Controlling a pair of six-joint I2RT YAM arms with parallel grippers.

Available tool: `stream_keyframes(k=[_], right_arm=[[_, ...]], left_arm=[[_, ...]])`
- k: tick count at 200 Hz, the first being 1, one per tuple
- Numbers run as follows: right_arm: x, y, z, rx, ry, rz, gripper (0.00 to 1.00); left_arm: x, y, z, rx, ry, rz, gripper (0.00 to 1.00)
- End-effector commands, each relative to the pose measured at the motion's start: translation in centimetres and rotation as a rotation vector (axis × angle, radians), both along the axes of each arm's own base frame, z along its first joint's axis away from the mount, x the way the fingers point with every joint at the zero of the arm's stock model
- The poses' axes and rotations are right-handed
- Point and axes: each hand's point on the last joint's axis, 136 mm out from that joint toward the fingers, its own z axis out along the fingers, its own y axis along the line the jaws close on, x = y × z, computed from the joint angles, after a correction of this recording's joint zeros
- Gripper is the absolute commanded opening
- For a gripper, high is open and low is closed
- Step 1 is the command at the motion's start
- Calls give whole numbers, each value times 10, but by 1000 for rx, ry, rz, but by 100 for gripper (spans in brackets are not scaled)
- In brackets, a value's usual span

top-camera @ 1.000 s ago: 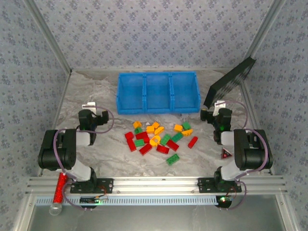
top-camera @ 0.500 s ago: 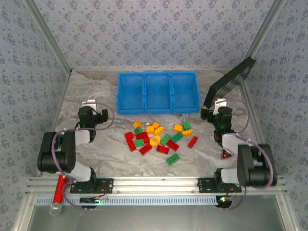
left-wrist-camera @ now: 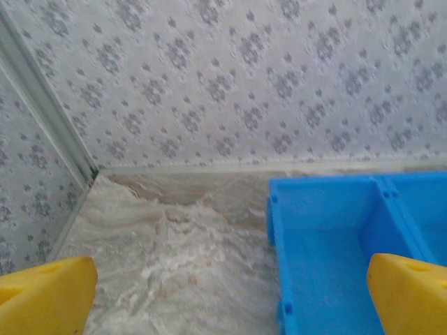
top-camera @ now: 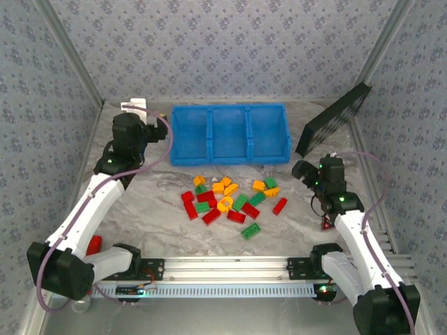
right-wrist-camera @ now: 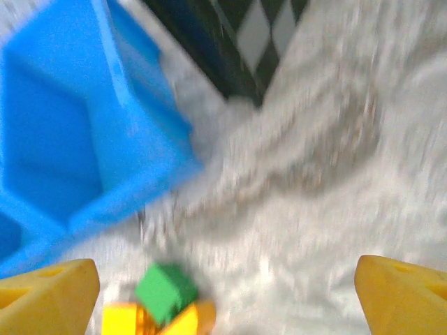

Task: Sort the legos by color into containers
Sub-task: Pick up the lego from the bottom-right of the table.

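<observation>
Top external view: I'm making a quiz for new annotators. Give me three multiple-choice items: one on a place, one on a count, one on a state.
1. Where do the legos lie? A inside the blue tray; B on the table, outside the tray; C on the tray's rim.
2. How many compartments has the tray? A two; B five; C three.
3. The left gripper is: A open; B shut on a lego; C shut on the tray.
Key: B, they lie scattered before the tray; C, two dividers split it; A, its fingers stand wide apart, nothing between.

Red, green, yellow-orange legos point(top-camera: 224, 204); bright blue containers point(top-camera: 230, 158); grey marbled table point(top-camera: 154, 209)
</observation>
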Motion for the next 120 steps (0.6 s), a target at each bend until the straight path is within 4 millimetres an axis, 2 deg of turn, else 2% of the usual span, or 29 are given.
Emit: stream_keyframes(k=[1, 29, 84, 120], right_arm=[[-52, 25, -54, 195, 274, -38, 93], [-64, 44, -70, 226, 336, -20, 88], [-71, 63, -99, 114, 492, 43, 81], [-56, 76, -108, 90, 491, 76, 77]], left_arm=[[-23, -12, -24, 51, 160, -45, 99], [-33, -26, -17, 78, 166, -95, 99], [-37, -30, -17, 63, 159, -110, 99], [-38, -29, -15, 65, 154, -109, 99]])
